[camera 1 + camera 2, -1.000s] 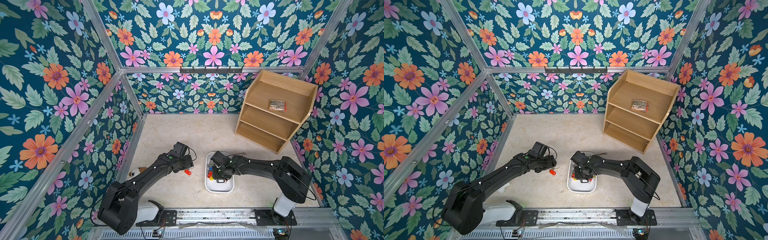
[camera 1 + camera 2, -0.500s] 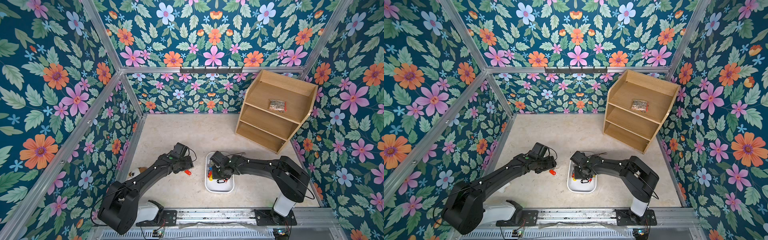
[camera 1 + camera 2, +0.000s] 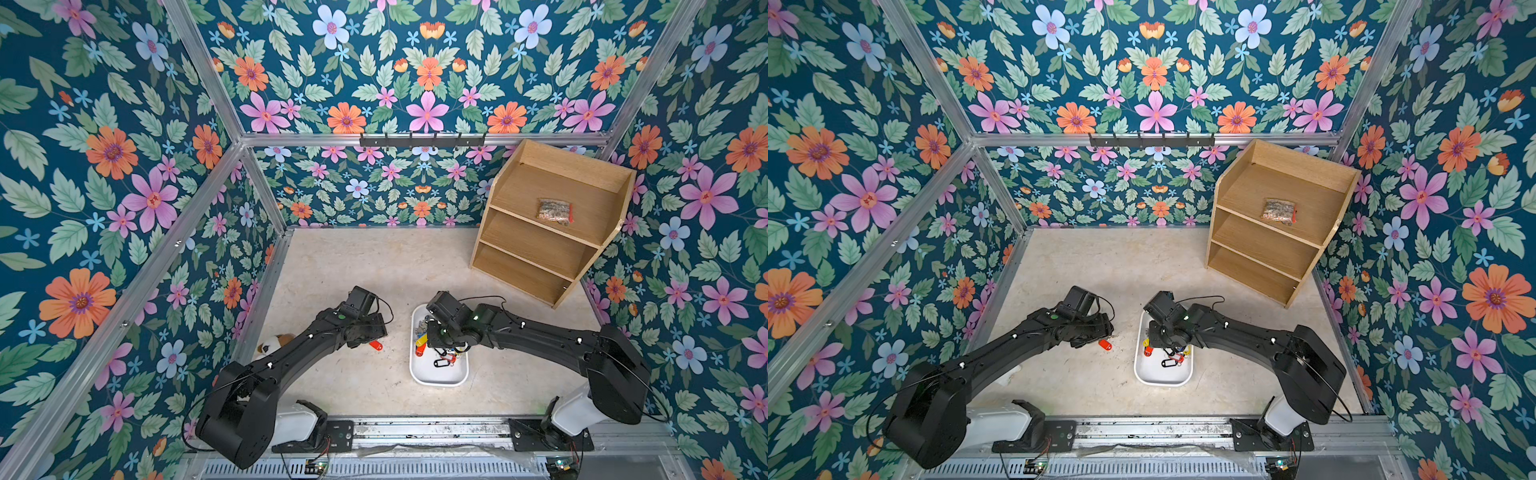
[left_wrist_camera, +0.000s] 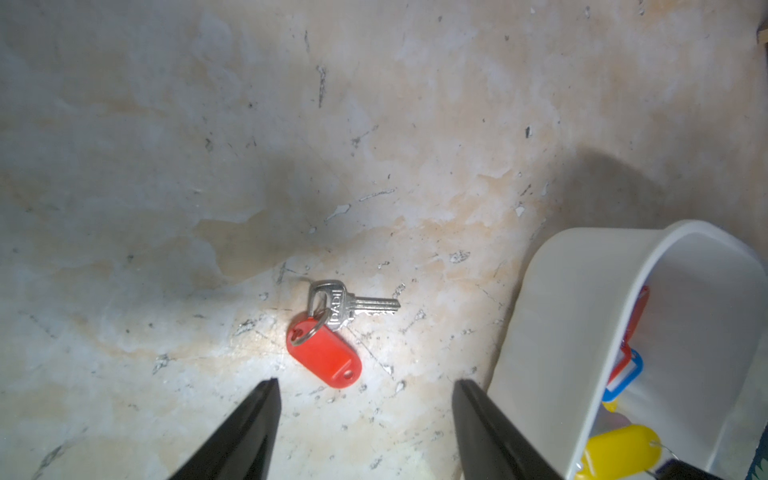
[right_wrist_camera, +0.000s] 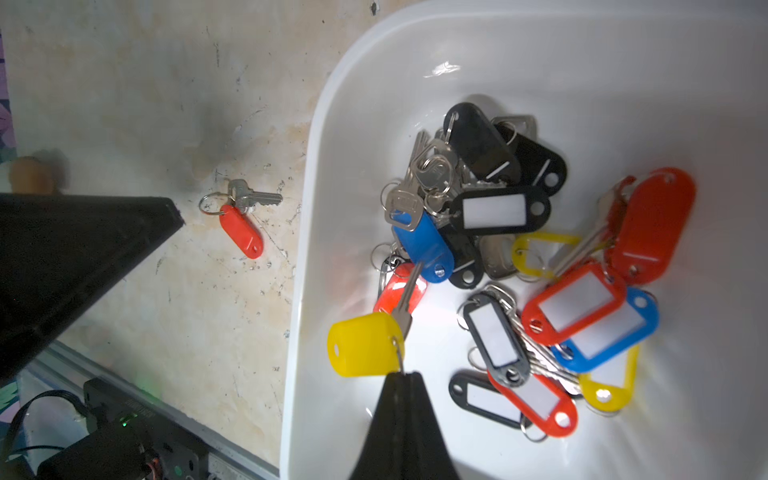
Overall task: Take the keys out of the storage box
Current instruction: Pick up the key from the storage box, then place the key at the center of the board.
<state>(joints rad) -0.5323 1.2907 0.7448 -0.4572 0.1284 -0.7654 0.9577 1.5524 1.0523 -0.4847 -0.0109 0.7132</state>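
The storage box (image 3: 438, 379) is a shallow white tray on the floor between both arms, also in a top view (image 3: 1163, 379). Several keys (image 5: 478, 216) with black, blue, red and yellow tags lie piled in the storage box (image 5: 540, 54). My right gripper (image 5: 402, 374) is inside it, shut on the ring of a yellow-tagged key (image 5: 363, 345) that hangs at its tip. A red-tagged key (image 4: 324, 353) lies on the floor left of the box (image 4: 561, 332). My left gripper (image 4: 366, 384) hovers open just short of it, holding nothing.
A wooden three-shelf unit (image 3: 548, 224) stands at the back right with a clear bag (image 3: 555, 210) on its top shelf. A plush toy (image 3: 274, 343) lies by the left wall. A hook rail (image 3: 422, 140) runs along the back wall.
My right gripper has closed over the key pile and now pinches the yellow-tagged key's ring. The left arm has hardly moved.
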